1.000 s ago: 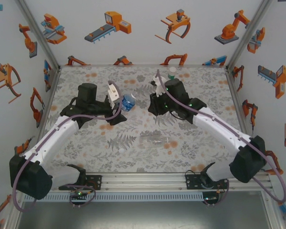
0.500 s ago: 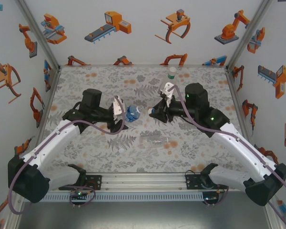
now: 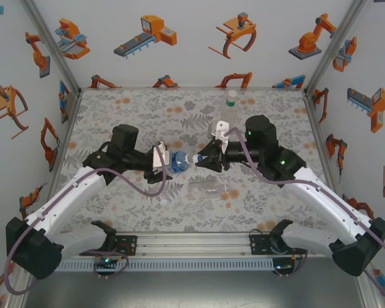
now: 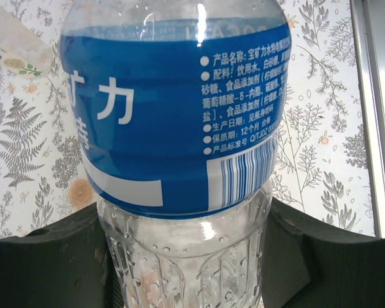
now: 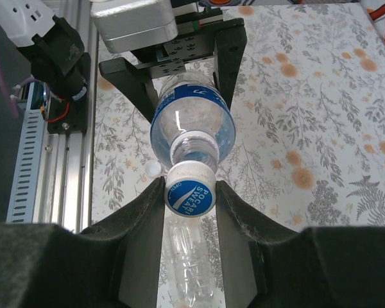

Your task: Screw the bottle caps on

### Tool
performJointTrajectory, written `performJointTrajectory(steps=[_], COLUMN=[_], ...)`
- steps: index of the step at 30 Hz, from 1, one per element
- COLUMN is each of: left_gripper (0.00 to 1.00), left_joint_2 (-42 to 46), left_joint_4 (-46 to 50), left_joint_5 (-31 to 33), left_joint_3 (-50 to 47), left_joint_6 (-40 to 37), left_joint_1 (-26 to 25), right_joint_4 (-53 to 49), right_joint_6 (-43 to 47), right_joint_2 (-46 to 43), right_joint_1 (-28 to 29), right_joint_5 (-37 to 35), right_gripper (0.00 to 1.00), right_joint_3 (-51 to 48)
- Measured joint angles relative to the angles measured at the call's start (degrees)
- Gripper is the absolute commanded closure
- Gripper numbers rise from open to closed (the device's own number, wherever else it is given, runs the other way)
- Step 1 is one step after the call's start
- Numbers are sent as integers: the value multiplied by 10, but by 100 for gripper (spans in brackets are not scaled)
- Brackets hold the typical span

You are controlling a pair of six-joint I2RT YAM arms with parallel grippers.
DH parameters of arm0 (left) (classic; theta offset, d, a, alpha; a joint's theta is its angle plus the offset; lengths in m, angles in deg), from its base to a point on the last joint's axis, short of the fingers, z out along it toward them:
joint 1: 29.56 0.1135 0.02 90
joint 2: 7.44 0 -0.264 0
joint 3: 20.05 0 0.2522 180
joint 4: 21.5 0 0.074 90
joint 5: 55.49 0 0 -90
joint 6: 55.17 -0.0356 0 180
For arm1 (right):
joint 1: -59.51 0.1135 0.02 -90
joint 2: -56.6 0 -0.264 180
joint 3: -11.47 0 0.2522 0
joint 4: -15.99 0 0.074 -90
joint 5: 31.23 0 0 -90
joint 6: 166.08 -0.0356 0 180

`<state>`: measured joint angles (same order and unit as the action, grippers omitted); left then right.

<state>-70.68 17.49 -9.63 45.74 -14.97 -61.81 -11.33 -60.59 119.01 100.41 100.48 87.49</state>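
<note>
My left gripper (image 3: 169, 160) is shut on the clear blue-labelled bottle (image 3: 176, 160), holding it on its side above the mat with the neck toward the right arm. In the left wrist view its black fingers (image 4: 45, 269) clamp the ribbed lower body of the bottle (image 4: 179, 128). My right gripper (image 3: 199, 159) is shut on a white cap with a blue top (image 5: 190, 192), which sits at the bottle's threaded neck (image 5: 192, 151). A loose white cap (image 5: 153, 169) lies on the mat below.
The clear unlabelled bottle (image 3: 208, 189) lies on its side on the mat just under both grippers. The pale bottle with the green-white label (image 3: 231, 97) stands upright at the back edge. Printed walls close in three sides.
Both arms swung toward the middle. The left gripper tipped the blue-labelled bottle toward the right arm, and the right gripper brought the cap up from the back to the bottle's mouth.
</note>
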Motion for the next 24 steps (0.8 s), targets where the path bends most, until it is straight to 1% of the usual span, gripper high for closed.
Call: performJointTrajectory(steps=[12, 18, 24], left_gripper=[100, 100, 100], left_joint_2=[3, 3, 1], left_joint_4=[14, 20, 30], left_joint_5=[0, 0, 2], left_joint_3=[-1, -1, -1], left_joint_6=[-17, -19, -22], left_joint_1=[-5, -5, -8], right_joint_4=[2, -12, -56], right_joint_6=[16, 32, 69], right_joint_2=[17, 24, 38], right_joint_1=[14, 18, 27], right_joint_5=[10, 14, 12], right_gripper=[78, 83, 90], right_joint_3=[12, 22, 47])
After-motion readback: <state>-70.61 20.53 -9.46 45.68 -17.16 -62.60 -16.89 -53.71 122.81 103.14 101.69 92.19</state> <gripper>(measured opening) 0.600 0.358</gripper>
